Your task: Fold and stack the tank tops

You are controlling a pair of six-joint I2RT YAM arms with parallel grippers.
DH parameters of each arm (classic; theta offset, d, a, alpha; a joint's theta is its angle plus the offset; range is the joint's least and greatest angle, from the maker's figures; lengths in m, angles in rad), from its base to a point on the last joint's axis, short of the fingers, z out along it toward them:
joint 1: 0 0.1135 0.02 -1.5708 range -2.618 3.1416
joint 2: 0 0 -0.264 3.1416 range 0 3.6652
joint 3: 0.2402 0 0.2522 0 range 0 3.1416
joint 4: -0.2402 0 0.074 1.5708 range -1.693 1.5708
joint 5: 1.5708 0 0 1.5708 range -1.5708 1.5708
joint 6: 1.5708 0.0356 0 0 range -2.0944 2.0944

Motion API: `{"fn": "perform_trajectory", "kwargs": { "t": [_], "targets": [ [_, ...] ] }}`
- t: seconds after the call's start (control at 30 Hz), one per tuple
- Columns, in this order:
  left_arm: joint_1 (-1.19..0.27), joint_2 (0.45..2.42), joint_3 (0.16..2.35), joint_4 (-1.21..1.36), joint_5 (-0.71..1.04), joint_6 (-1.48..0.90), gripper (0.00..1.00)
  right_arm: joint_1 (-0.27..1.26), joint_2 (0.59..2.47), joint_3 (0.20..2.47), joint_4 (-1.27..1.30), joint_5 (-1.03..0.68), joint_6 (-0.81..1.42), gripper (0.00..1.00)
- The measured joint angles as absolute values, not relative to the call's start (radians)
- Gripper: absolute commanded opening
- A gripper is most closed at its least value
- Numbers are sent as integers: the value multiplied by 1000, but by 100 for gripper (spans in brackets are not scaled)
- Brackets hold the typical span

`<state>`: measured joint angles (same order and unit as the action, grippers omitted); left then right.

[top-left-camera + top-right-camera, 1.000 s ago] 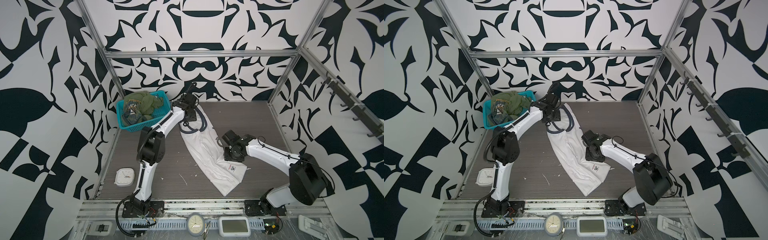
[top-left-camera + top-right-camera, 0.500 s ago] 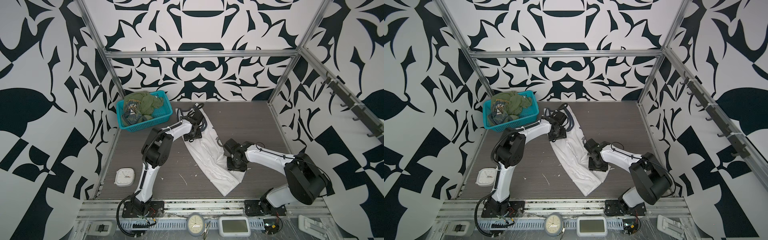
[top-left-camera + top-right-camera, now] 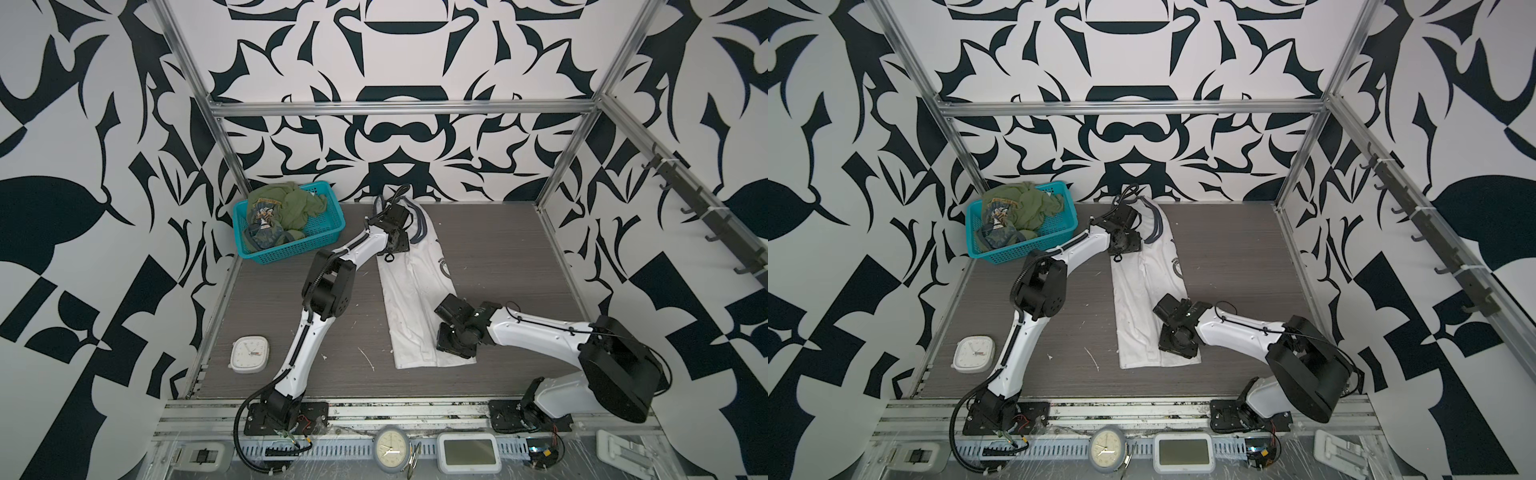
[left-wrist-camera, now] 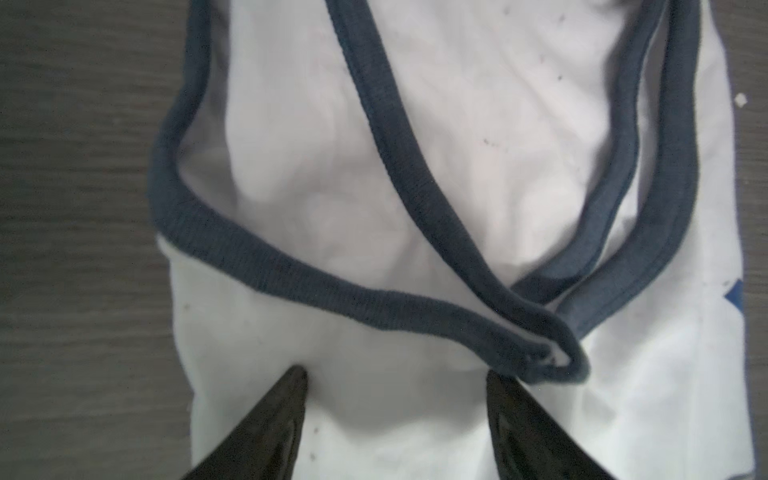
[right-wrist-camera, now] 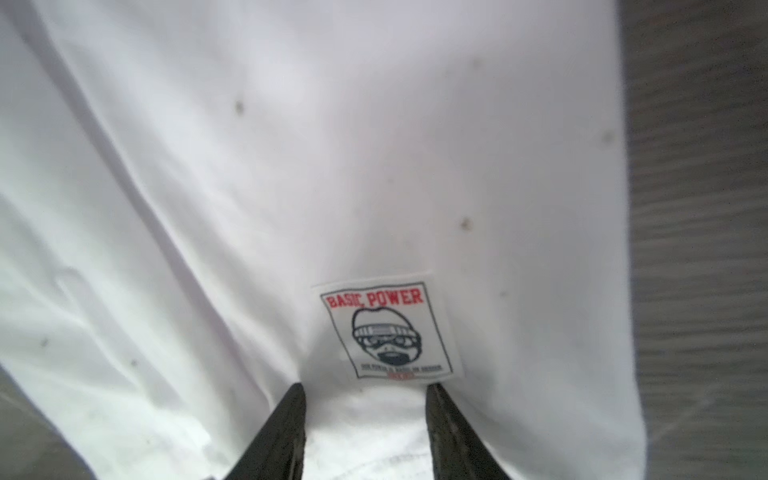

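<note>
White top [image 3: 415,299] just got dragged from a diagonal into a straight strip, running far to near, mid table [image 3: 498,257]. Left fingers [image 4: 266,432] are spread, tips pressing its far neck end. Right fingers [image 5: 274,436] are spread too, on the near hem by the label [image 5: 390,332]. Looks lined up for the next fold. Green top [image 3: 291,203] sits unfolded in the basket [image 3: 299,249], far left.

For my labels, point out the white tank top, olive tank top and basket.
white tank top [image 3: 415,303], in a top view, mid body
olive tank top [image 3: 299,203], in a top view, bunched cloth
basket [image 3: 299,250], in a top view, front wall
</note>
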<state>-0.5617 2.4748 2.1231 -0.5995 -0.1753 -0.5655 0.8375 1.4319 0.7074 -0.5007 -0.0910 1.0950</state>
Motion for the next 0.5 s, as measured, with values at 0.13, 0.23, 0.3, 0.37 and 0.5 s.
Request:
{"fn": "perform_trajectory", "kwargs": {
  "t": [0.13,0.23,0.3,0.37,0.5],
  "targets": [
    [-561,2479,2143,-638,-168,-536,75,885,1443,721,-489,-117,1123,49],
    [-566,2449,2122,-682,-167,-528,79,899,1421,735,-526,-105,1115,49],
    [-575,2375,2040,-698,-175,-534,79,901,1387,760,-573,-65,1089,49],
    [-587,2243,1902,-702,-184,-553,79,897,1343,793,-616,-11,1045,49],
    [-640,1953,1652,-683,-200,-622,77,844,1301,832,-654,36,950,49]
  ]
}}
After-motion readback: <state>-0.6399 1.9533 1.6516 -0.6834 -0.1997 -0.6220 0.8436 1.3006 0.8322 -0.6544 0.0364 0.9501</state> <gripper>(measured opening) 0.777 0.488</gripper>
